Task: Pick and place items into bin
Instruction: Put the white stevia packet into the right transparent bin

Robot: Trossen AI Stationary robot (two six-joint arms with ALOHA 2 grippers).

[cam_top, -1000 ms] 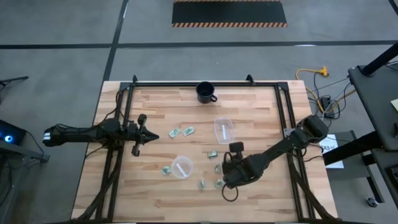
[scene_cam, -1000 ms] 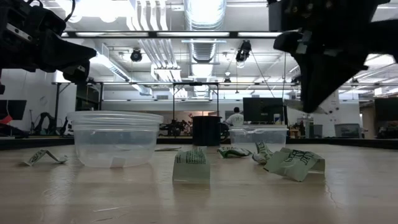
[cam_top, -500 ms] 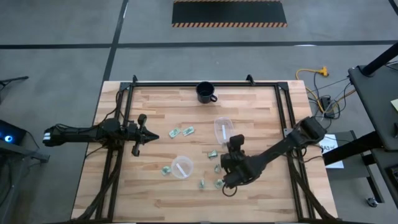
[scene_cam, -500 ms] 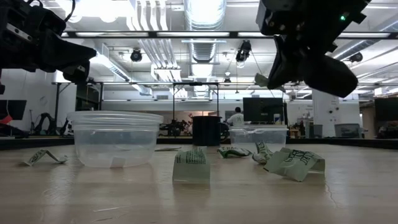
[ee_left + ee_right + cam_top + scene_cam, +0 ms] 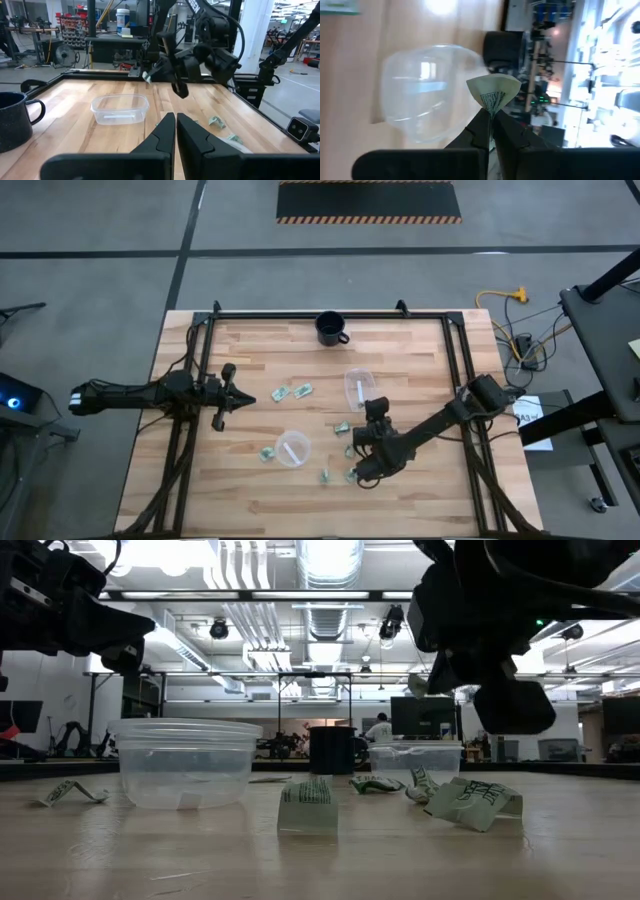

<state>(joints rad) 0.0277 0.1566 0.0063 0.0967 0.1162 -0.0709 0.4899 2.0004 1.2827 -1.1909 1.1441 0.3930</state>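
While the left arm waits over the table's left side, the high view shows the left gripper (image 5: 222,409) with its fingers pressed together and nothing between them. Across the wooden table (image 5: 250,360), the right gripper (image 5: 362,469) hangs over the near right part, just beside a few scattered green-and-white items (image 5: 326,476). Two clear tubs stand on the boards: the near tub (image 5: 292,448) at the middle and the far tub (image 5: 360,387) to the right of centre. A black mug (image 5: 331,328) sits at the far edge, and more pieces lie between the tubs and to their left.

At table height, the near tub (image 5: 184,762) stands left of centre, with one wrapped piece (image 5: 306,806) upright close to the camera. Others lie to the right of it. The right arm looms dark at upper right, and a pale scrap shows at its tip (image 5: 417,686), well above the wood.

From the left wrist, the left fingers (image 5: 162,135) meet in a closed line. Beyond them sit the far tub (image 5: 120,108) and the mug (image 5: 15,120).

From the right wrist, the right fingers (image 5: 479,131) pinch a folded green-and-white item (image 5: 493,93), with a tub (image 5: 420,90) behind it on the table.
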